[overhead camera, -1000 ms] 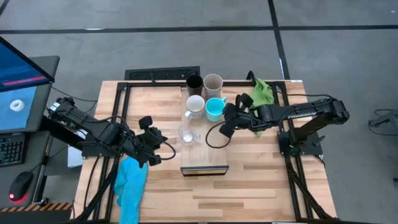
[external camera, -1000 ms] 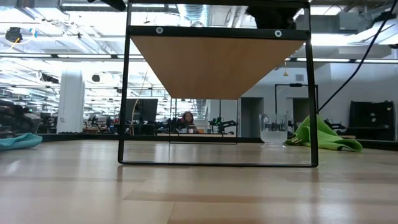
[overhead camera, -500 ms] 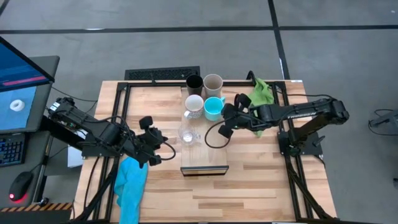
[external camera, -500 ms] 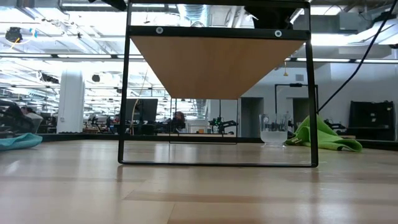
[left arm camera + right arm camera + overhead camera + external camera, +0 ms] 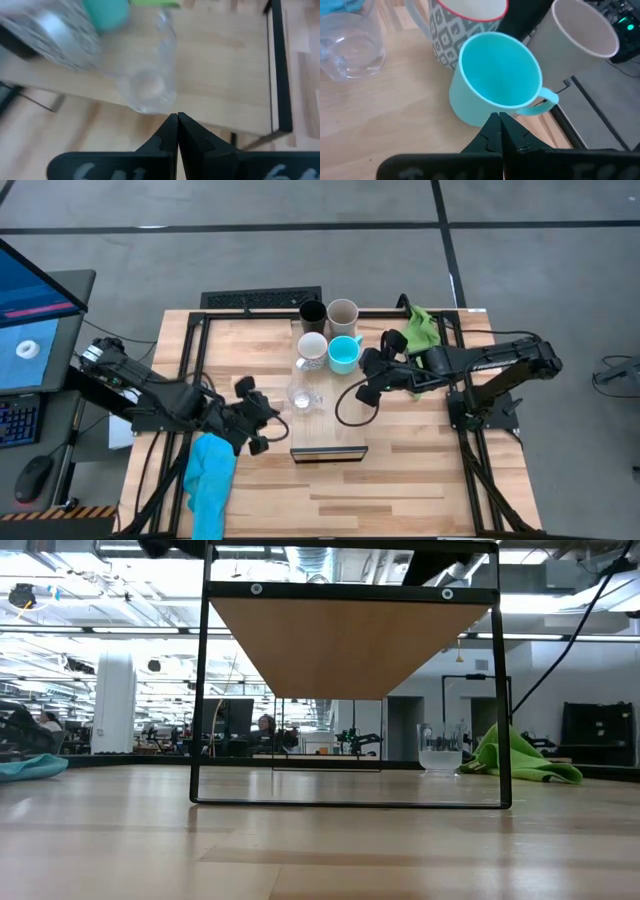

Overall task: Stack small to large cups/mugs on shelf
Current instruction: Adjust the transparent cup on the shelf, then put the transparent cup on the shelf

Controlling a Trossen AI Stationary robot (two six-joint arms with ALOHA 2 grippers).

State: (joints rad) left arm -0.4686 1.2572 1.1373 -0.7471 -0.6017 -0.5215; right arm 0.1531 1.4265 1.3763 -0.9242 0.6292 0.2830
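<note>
On the light-wood shelf point(image 5: 330, 425) stand a black cup point(image 5: 312, 312), a beige cup point(image 5: 343, 312), a white patterned mug point(image 5: 313, 348), a turquoise mug point(image 5: 345, 356) and a clear glass cup point(image 5: 303, 395). A second glass cup point(image 5: 440, 748) stands on the table beyond the shelf. My left gripper point(image 5: 270, 416) is shut and empty, left of the shelf, pointing at the glass cup point(image 5: 150, 75). My right gripper point(image 5: 362, 372) is shut, its tips point(image 5: 498, 120) right beside the turquoise mug's wall point(image 5: 470, 107), below its handle point(image 5: 547, 102). My right gripper's shut fingertips stand at the turquoise mug's lower wall point(image 5: 480, 117); I cannot tell whether they touch it. The mug stands upright on the shelf.
A green cloth point(image 5: 420, 328) lies at the table's far right and a blue cloth point(image 5: 212, 470) hangs over the near left. The shelf stands on a black frame point(image 5: 200, 690) above the tabletop. A keyboard point(image 5: 262, 300) lies behind the table.
My left gripper has moved toward the table's right and a little toward its near edge, closer to the shelf and the glass cup, staying shut.
</note>
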